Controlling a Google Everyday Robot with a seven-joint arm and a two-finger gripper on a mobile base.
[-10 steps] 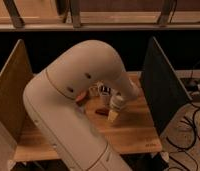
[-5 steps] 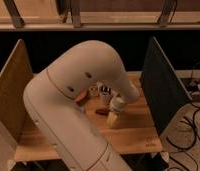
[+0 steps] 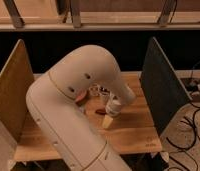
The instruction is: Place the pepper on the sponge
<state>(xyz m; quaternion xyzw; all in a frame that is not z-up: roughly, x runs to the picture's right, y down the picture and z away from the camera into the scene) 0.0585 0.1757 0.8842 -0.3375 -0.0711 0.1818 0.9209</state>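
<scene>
- The gripper [image 3: 108, 121] points down near the middle of the wooden table [image 3: 135, 136]; its grip cannot be told.
- The pepper [image 3: 100, 111] lies on the table just beside it.

Jaws over table [image 3: 135, 134], beside pepper [image 3: 100, 111]

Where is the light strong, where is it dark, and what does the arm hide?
Camera view: warm light falls on the wooden table and the pale arm; the band behind the table is nearly black. The gripper hangs over the table's middle, beside the dark red pepper; the arm hides much of the table's left part.
</scene>
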